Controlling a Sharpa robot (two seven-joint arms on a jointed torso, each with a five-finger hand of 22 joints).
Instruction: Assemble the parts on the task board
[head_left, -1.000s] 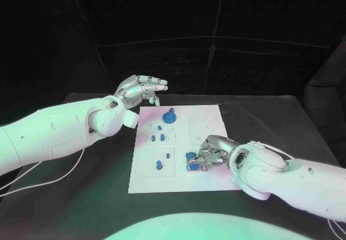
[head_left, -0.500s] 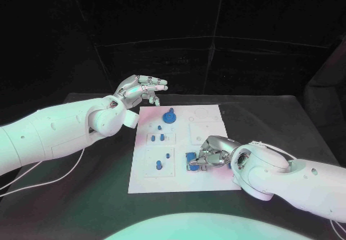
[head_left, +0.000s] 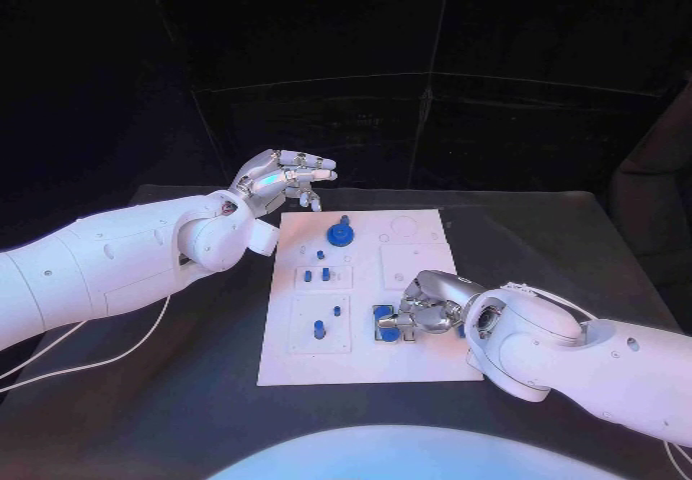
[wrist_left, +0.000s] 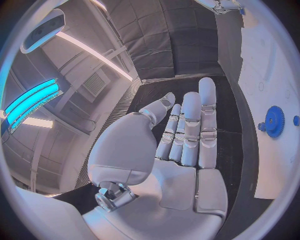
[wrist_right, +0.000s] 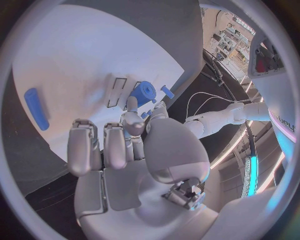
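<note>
You're mid-seating: your right hand (head_left: 421, 305) is down on the task board (head_left: 418, 362), fingers working a blue part (head_left: 384, 322) at the near-right slot, though a firm grasp I cannot tell. Next, press it squarely home. Your left hand (head_left: 278, 178) hovers released beyond the far-left corner, near the blue gear (head_left: 339, 235).

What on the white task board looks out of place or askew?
Nothing stands out. The white task board lies flat on the black table, with small blue parts on it and a round blue gear near its far edge.
</note>
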